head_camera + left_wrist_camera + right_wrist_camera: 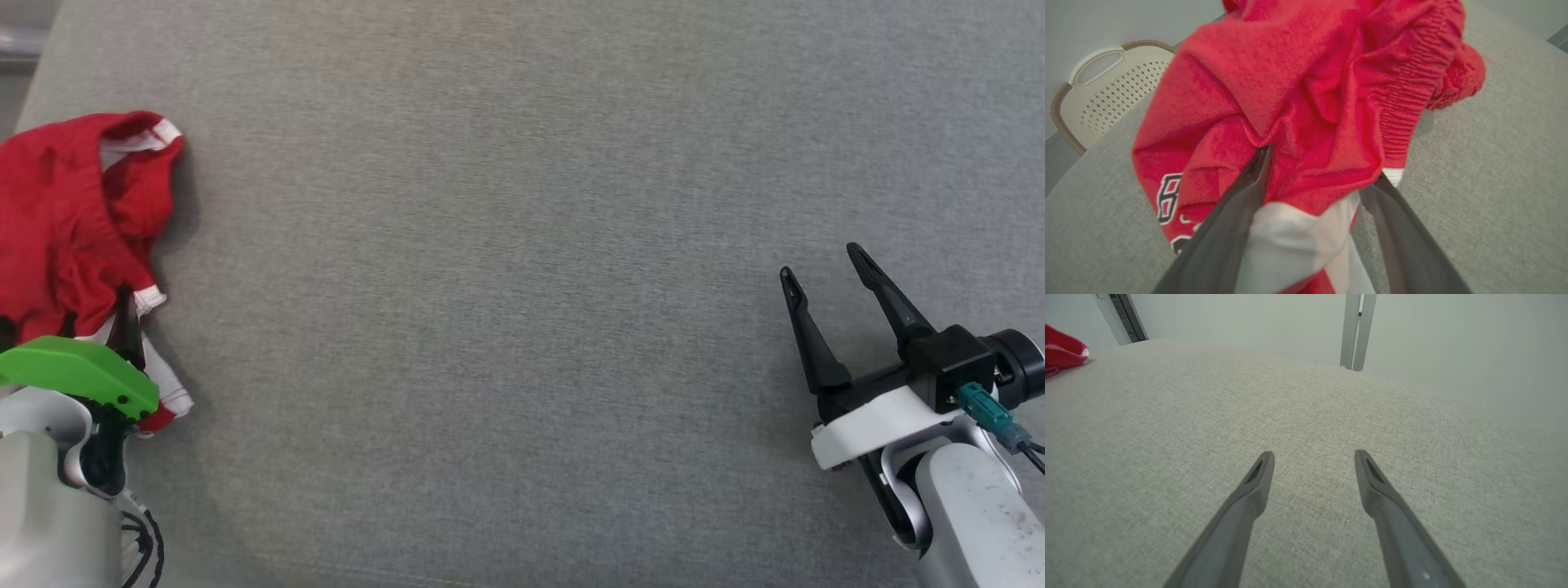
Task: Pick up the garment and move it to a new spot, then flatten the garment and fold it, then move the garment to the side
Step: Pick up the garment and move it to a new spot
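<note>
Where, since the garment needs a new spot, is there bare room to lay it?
The grey surface is bare from the garment at the left edge across to the open right gripper. It is crowded at the left, where the left gripper straddles the cloth.

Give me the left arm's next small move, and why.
Probably close the left gripper: its open fingers straddle a bunched fold of the red garment, which lies crumpled at the left side of the grey surface, not yet lifted. The right gripper is open over bare surface, far from it.
</note>
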Motion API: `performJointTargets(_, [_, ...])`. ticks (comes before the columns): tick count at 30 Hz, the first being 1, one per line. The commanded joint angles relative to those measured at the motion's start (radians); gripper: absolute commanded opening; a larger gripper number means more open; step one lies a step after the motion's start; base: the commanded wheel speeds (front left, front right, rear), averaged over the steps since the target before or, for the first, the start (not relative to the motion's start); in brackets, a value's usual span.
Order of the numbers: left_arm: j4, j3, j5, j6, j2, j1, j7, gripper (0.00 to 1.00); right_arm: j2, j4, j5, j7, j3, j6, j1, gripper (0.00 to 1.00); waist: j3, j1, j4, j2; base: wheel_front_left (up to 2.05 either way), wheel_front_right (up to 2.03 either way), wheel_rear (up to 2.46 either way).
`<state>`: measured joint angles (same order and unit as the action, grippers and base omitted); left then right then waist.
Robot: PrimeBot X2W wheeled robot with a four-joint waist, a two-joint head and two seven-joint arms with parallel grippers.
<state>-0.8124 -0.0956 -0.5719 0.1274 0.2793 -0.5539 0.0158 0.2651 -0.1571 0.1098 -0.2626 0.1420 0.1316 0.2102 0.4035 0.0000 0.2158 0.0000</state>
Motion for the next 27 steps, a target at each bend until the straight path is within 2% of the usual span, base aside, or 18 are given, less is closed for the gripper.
performJointTargets(1, [-0.032,-0.002,-0.007,0.000,0.022,-0.022,0.010,0.43,-0.004,0.007,0.007,-0.003,-0.001,-0.002,0.006,1.00,0.066,0.0000,-0.106,0.0000,0.00,0.00,0.00])
performJointTargets(2, [-0.055,-0.003,-0.005,0.000,0.037,-0.029,0.010,0.00,-0.008,0.009,0.010,-0.003,-0.001,-0.002,0.004,1.00,0.060,0.0000,-0.111,0.0000,0.00,0.00,0.00])
performJointTargets(7, [-0.073,-0.009,-0.012,0.002,0.070,-0.042,-0.042,0.00,-0.034,0.009,0.021,-0.003,-0.018,-0.002,-0.022,1.00,0.014,0.0000,-0.116,0.0000,0.00,0.00,0.00])
performJointTargets(12, [0.030,0.024,0.004,0.004,0.088,-0.015,-0.062,0.00,-0.072,-0.005,0.031,-0.003,-0.030,-0.002,-0.055,1.00,-0.065,0.0000,-0.101,0.0000,0.00,0.00,0.00])
performJointTargets(18, [0.400,0.091,-0.025,0.004,0.066,0.091,0.035,0.00,-0.123,-0.017,0.029,-0.003,-0.029,-0.002,-0.099,1.00,-0.173,0.0000,-0.094,0.0000,0.00,0.00,0.00])
performJointTargets(21, [0.625,0.127,-0.052,0.003,0.049,0.161,0.121,0.00,-0.139,-0.022,0.032,-0.003,-0.031,-0.002,-0.110,1.00,-0.208,0.0000,-0.108,0.0000,0.00,0.00,0.00])
performJointTargets(25, [0.903,0.183,-0.101,-0.017,0.009,0.247,0.235,0.00,-0.153,-0.020,0.031,-0.003,-0.038,-0.002,-0.116,1.00,-0.233,0.0000,-0.141,0.0000,0.00,0.00,0.00])
performJointTargets(27, [1.021,0.233,-0.136,-0.022,-0.032,0.278,0.287,0.00,-0.161,-0.018,0.031,-0.003,-0.049,-0.002,-0.124,1.00,-0.241,0.0000,-0.158,0.0000,0.00,0.00,0.00])
